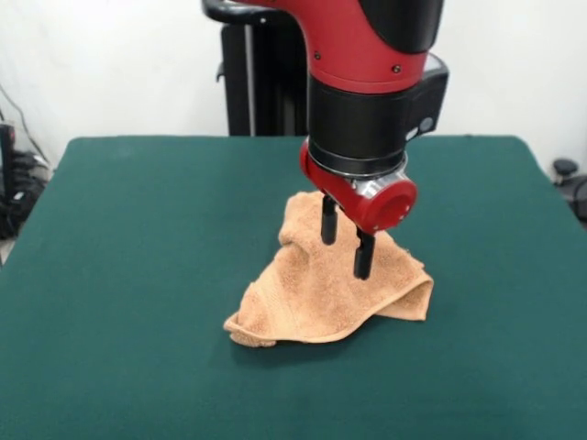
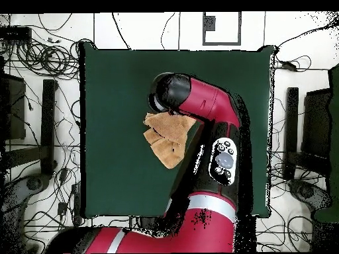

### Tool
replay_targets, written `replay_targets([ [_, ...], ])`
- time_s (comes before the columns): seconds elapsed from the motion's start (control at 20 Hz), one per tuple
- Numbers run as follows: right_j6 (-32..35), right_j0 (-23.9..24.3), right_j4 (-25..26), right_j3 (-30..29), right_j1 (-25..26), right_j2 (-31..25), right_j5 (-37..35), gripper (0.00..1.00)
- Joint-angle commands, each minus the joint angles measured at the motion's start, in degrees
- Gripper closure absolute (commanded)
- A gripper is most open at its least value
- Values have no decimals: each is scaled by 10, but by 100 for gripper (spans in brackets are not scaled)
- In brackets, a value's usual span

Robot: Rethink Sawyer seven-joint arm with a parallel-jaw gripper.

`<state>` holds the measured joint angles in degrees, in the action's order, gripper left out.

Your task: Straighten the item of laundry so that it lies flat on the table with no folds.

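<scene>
Front view, left to right. Table [image 1: 119, 275]: dark green top, bare across the whole left side. Towel [image 1: 312, 298]: orange-tan terry, crumpled near the table's middle, folded over itself. Low left corner curls under at the front edge; a raised ridge climbs toward the back beneath the arm; a right flap folds over and ends in a rounded corner. Not flat: several overlapping layers visible.

Gripper [image 1: 346, 240]: hangs from the red and black arm [image 1: 371, 82], directly over the towel's upper part. 2 black fingers [image 1: 364, 255] apart, with a clear gap between them, tips pointing down well above the cloth, not touching it. Nothing is pinched between them.

Overhead view: towel [image 2: 167, 135] sits near the table's [image 2: 112, 99] centre, its right part hidden under the arm [image 2: 212, 109]. Gripper hidden here.
</scene>
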<state>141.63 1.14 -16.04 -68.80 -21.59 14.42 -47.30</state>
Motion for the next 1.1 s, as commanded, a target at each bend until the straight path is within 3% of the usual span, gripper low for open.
replay_targets([
  [0.05,140,-20,35,117,63,47,-258,0],
  [0.3,189,-24,16,172,99,64,-267,0],
  [0.75,298,6,-44,452,262,120,-342,0],
  [1.1,343,27,-105,563,327,179,-378,0],
])
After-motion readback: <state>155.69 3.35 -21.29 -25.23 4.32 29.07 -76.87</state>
